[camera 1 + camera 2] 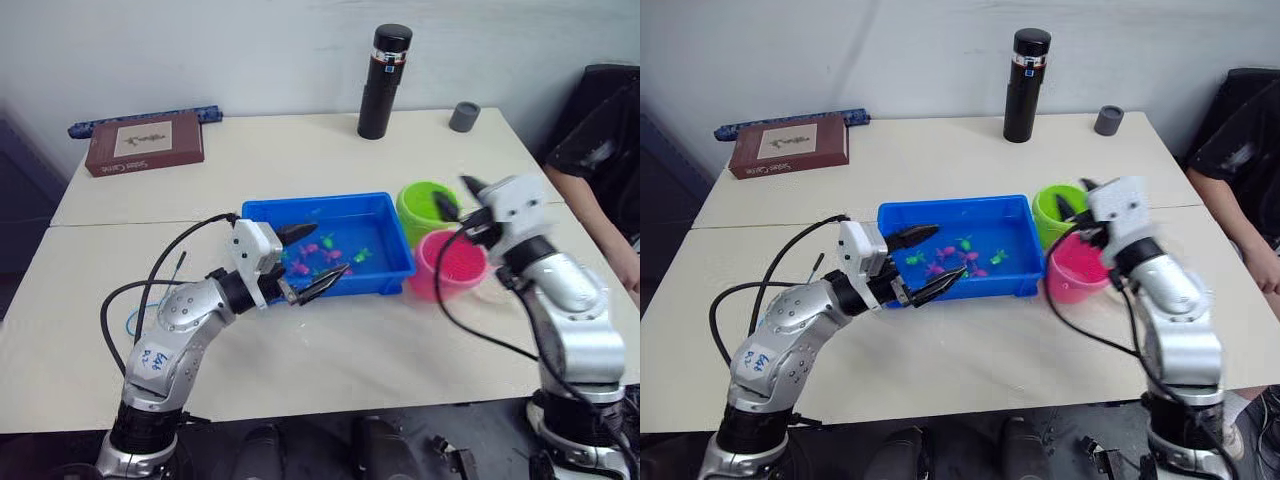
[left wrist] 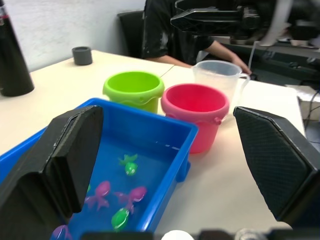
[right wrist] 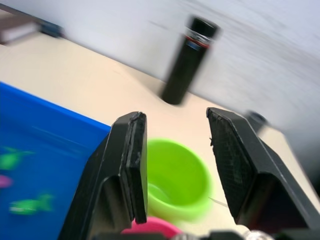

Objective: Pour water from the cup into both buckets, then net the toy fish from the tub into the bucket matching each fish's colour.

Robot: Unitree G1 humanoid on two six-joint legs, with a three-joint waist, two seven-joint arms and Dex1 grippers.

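L gripper [image 1: 312, 258]: spread, empty, over tub [image 1: 395, 268] edge, prob. awaiting net.
R gripper [image 3: 176, 165]: partly open, empty, above buckets [image 2: 134, 89].
Cup [image 2: 219, 80]: right of buckets, unheld.

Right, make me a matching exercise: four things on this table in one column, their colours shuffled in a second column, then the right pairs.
Things:
1. tub
2. flask
3. bucket nearer the flask
4. bucket nearer the table's front edge

Colours:
A. pink
B. black
C. blue
D. lime green

Pairs: 1-C, 2-B, 3-D, 4-A
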